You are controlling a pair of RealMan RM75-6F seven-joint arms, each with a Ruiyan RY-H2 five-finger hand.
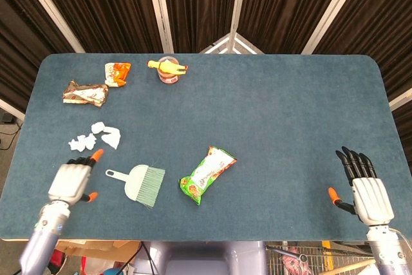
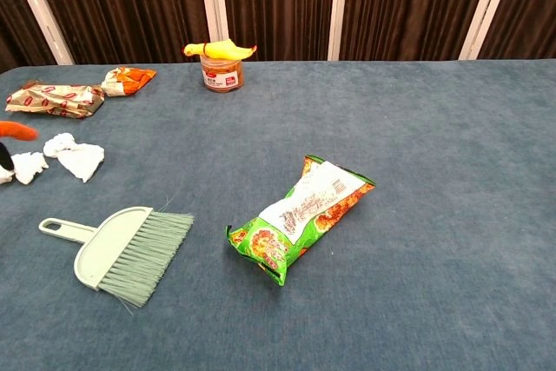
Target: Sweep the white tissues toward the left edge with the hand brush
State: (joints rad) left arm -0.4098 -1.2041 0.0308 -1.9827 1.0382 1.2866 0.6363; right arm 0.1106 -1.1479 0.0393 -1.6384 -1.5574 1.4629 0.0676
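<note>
Head view: the brush (image 1: 138, 183) is seen lying free on the tabletop (image 1: 270, 114), at 3 o'clock of the left hand (image 1: 69, 181), which is empty with fingers loosely apart. The tissues (image 1: 96, 136) are bunched at its 12 o'clock, near the left edge. The sweep is judged largely done; any further stroke calls for re-gripping the handle. The right hand (image 1: 364, 188) is spread flat, empty.

Chest view: the brush is shown at 5 o'clock of the tissues; only an orange fingertip (image 2: 16, 130) of the left hand is caught.

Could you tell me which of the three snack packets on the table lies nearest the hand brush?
The green snack packet, just right of the hand brush bristles. The two other packets, brown and orange, lie at the far left corner.
</note>
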